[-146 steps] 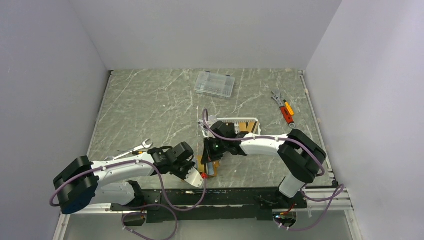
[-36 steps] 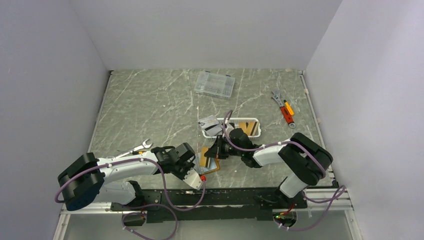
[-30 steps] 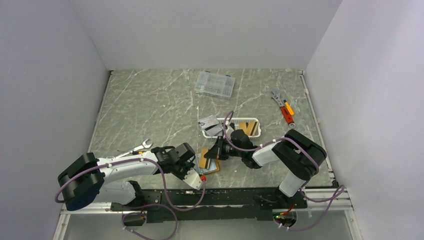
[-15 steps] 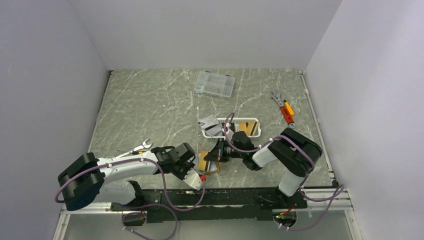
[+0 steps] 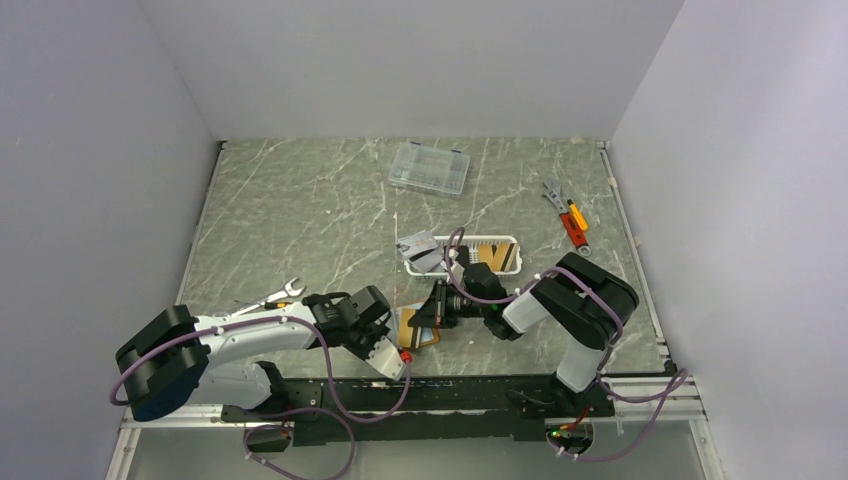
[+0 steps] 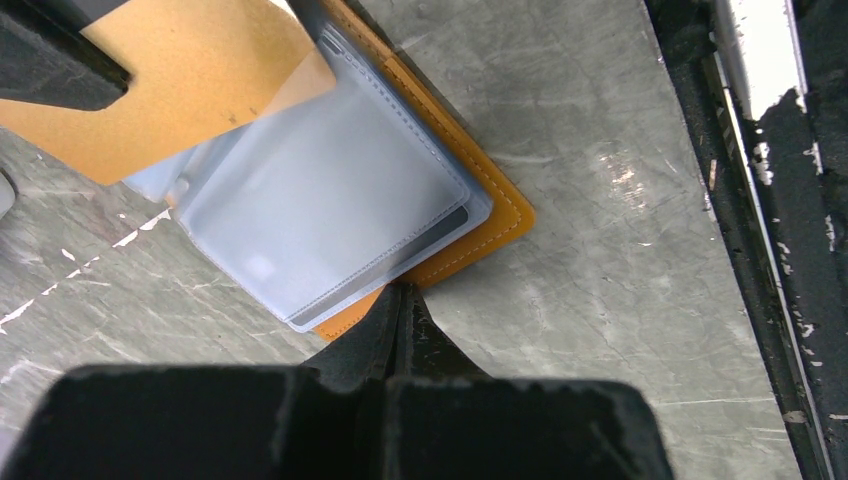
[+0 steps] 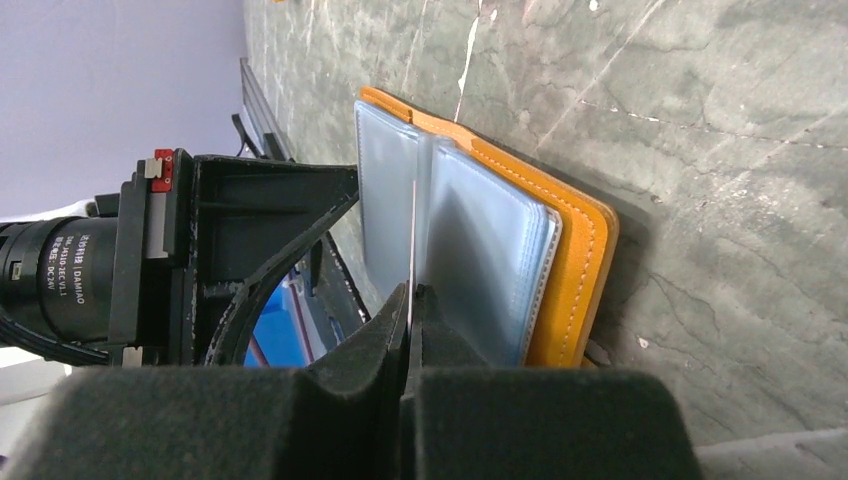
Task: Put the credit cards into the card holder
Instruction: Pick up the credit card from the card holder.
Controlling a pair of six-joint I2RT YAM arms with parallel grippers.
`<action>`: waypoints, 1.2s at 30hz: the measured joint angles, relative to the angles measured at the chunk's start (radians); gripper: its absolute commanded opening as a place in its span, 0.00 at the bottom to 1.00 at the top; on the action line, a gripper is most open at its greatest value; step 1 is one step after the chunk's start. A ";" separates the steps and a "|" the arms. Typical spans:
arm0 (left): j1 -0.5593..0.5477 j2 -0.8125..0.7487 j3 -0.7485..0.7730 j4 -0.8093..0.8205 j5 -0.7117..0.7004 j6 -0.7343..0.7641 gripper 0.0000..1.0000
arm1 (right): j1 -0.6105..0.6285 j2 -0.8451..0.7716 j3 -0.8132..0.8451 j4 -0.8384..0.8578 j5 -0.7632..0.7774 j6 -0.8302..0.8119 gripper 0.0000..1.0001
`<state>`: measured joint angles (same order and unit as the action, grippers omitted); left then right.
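Card point(image 6: 170, 80) (gold-brown) nearer holder point(image 6: 503, 214)

From above, the right tool point(image 5: 424, 320) covers much of the card holder point(image 5: 428, 341), its pockets indiscernible.

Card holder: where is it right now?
In the top view the card holder lies open near the front edge of the table, between the left gripper and right gripper.

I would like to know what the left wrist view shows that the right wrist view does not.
Only the left wrist view shows the gold-brown card face-on. Only the right wrist view shows that card edge-on, pinched by the right end effector, between the clear sleeves. Both show the orange holder lying open on the veined table.
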<state>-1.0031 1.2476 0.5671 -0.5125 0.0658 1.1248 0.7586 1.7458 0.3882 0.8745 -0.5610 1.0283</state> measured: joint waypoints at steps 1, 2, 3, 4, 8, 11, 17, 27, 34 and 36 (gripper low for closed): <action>0.000 0.000 0.000 0.000 0.000 0.000 0.00 | 0.000 0.001 0.003 -0.007 -0.005 0.000 0.00; 0.000 0.000 0.000 0.000 -0.001 0.000 0.00 | 0.000 0.003 0.005 -0.011 -0.010 -0.001 0.00; 0.000 0.000 0.000 0.000 -0.002 0.000 0.00 | 0.000 0.007 0.009 -0.012 -0.017 -0.002 0.00; 0.000 0.000 0.000 0.000 -0.002 0.000 0.00 | 0.000 0.014 0.014 -0.013 -0.024 -0.003 0.00; 0.000 0.001 0.000 0.001 -0.006 0.005 0.00 | 0.006 0.039 0.047 -0.047 -0.044 -0.014 0.00; 0.000 0.001 0.000 0.003 -0.011 0.008 0.00 | 0.018 0.040 0.086 -0.100 -0.052 -0.034 0.00; -0.001 0.001 0.000 0.003 -0.013 0.009 0.00 | 0.024 0.040 0.126 -0.184 -0.053 -0.061 0.00; -0.002 0.001 0.000 0.004 -0.019 0.009 0.00 | 0.023 0.040 0.153 -0.270 -0.065 -0.077 0.00; -0.002 0.001 0.000 0.007 -0.022 0.008 0.00 | 0.022 0.030 0.180 -0.345 -0.068 -0.094 0.00; -0.002 0.003 0.000 0.010 -0.024 0.008 0.00 | 0.022 0.019 0.179 -0.365 -0.068 -0.094 0.00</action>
<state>-1.0050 1.2503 0.5671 -0.5022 0.0414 1.1328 0.7807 1.7653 0.5671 0.5098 -0.6285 0.9340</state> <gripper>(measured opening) 0.010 0.008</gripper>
